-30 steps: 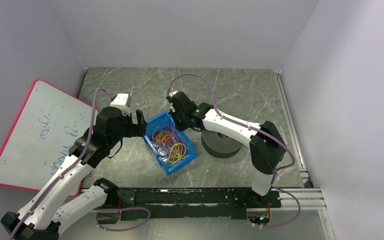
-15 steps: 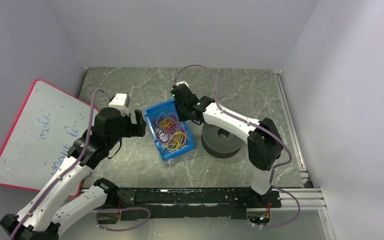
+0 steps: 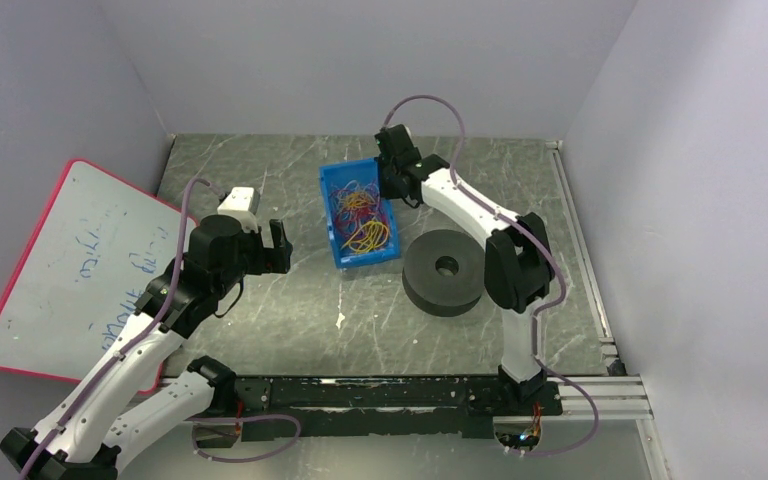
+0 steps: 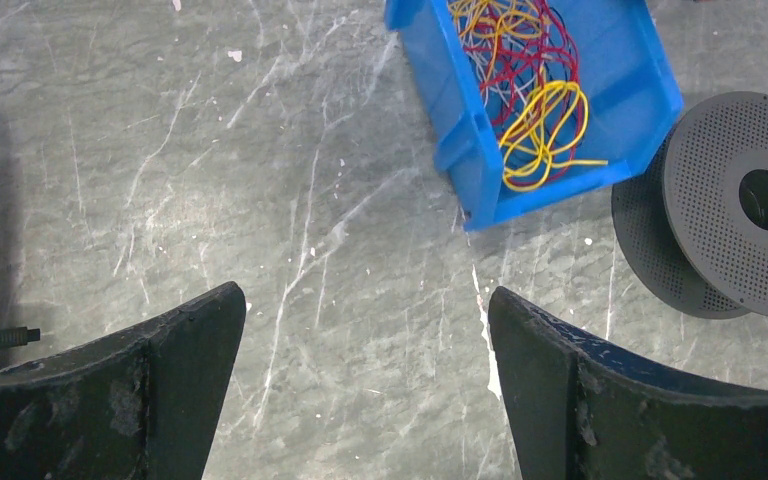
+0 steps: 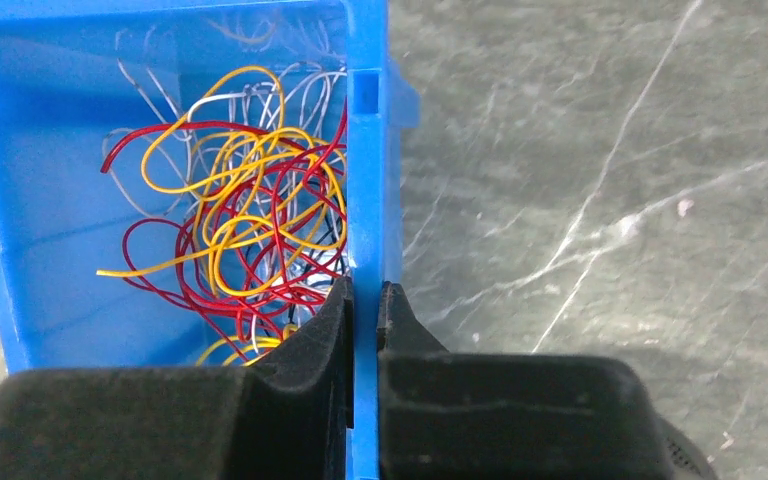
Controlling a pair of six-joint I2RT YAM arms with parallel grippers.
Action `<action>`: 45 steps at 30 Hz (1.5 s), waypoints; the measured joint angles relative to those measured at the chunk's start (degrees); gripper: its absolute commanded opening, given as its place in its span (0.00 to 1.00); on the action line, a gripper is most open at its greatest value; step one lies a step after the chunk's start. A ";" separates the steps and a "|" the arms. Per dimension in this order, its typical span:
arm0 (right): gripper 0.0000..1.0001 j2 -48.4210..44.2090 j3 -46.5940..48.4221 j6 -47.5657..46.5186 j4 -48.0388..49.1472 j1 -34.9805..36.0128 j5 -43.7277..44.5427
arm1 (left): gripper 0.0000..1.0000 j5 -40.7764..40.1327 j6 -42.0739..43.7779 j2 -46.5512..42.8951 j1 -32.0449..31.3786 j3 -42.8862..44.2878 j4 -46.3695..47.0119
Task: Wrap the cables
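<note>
The cables are a tangle of thin yellow, red and white wires lying in a blue bin at the back middle of the table. They also show in the left wrist view and the right wrist view. My right gripper is shut on the bin's right wall, one finger inside and one outside. My left gripper is open and empty, over bare table to the left of the bin.
A dark grey spool lies flat just right of the bin's near end; it also shows in the left wrist view. A whiteboard with a red edge leans at the left wall. Walls close in the table.
My right gripper has dragged the blue bin toward the back of the table and turned it roughly lengthwise. The left arm has stayed nearly still, and the bin is now away from it.
</note>
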 measured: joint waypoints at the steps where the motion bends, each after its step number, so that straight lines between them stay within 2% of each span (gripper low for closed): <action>1: 0.00 0.98 1.20 -0.04 -0.48 -0.85 -0.31 | 0.96 0.00 0.00 0.00 0.00 0.00 0.02; 10: 0.00 10.45 13.33 -1.16 -4.17 -6.47 -2.93 | 0.96 0.02 0.04 0.00 0.00 -0.02 0.02; 17: 0.52 12.63 16.61 -1.11 -5.70 -9.29 -4.11 | 0.96 0.02 0.20 0.00 0.00 0.00 0.02; 19: 0.61 12.61 17.09 -1.51 -5.57 -9.84 -4.22 | 0.96 0.00 0.20 0.00 0.00 0.00 0.02; 23: 0.73 11.52 16.98 -2.10 -5.73 -10.43 -3.98 | 0.96 0.02 0.22 0.00 0.00 0.00 0.02; 28: 0.74 1.20 8.15 -2.32 -4.52 -10.64 -3.10 | 0.96 0.04 0.26 0.02 0.00 0.00 0.02; 39: 0.76 -29.42 -21.57 -0.22 2.32 -14.58 0.68 | 0.96 0.72 0.66 1.57 0.00 -0.02 0.07; 45: 0.77 -39.58 -37.11 3.08 2.67 -18.16 1.05 | 0.96 1.79 0.83 1.95 0.00 -0.02 0.13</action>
